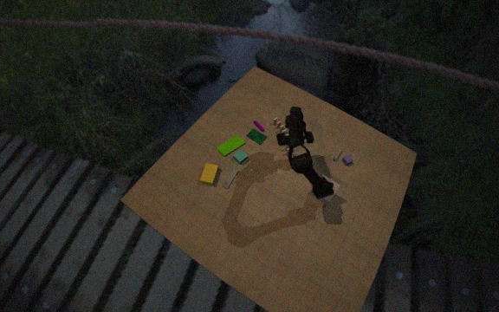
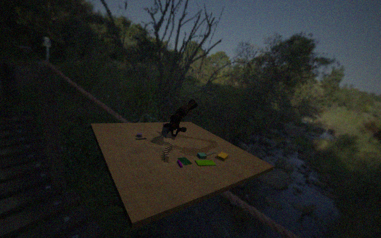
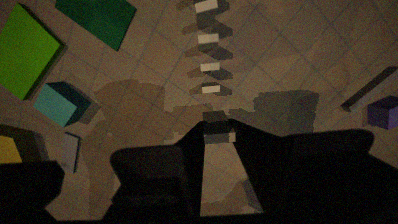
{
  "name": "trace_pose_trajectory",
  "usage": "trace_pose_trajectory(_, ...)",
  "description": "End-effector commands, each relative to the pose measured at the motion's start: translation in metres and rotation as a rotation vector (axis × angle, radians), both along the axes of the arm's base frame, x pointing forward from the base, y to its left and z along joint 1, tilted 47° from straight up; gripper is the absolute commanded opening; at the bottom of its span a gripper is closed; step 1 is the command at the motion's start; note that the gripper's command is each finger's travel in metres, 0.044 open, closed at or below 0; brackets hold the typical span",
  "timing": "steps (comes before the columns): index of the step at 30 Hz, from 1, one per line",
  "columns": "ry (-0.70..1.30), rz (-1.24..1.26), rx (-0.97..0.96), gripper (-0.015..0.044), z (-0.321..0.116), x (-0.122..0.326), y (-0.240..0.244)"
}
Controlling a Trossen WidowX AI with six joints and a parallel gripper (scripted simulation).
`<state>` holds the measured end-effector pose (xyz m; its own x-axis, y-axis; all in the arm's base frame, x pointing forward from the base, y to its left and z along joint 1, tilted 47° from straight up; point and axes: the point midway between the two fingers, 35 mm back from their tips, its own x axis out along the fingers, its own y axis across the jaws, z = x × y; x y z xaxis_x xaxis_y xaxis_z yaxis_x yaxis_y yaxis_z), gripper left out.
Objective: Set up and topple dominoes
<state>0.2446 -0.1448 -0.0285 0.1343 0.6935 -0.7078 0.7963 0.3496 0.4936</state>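
Note:
A curved row of small cream dominoes (image 1: 279, 125) (image 2: 167, 153) stands upright on the board; pale tops show in the wrist view, the nearest domino (image 3: 210, 89) just ahead of the fingertips. My gripper (image 3: 215, 124) (image 2: 174, 136) points down beyond that near end of the row and is shut on a domino, which looks dark and shaded between the fingertips. In the top view the arm covers the fingertips and part of the row. The gap from the held domino to the row, and its height above the board, are hard to tell.
Left of the row lie a magenta stick (image 1: 258, 126), dark green plate (image 1: 256, 136), lime plate (image 1: 231, 146), teal block (image 1: 240, 157), yellow block (image 1: 209, 173) and grey strip (image 1: 230, 178). On the other side are a thin bar (image 3: 370, 88) and purple block (image 3: 384, 113).

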Motion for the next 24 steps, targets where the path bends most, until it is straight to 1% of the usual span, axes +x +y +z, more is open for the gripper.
trace_pose_trajectory(1, 0.01, -0.003, 0.014, 0.0107, -0.015, 0.001, 0.017)
trace_pose_trajectory(12, 0.008, -0.001, 0.022, 0.0107, -0.049, 0.002, 0.06)
trace_pose_trajectory(24, 0.008, -0.001, 0.023, 0.0107, -0.051, 0.002, 0.063)
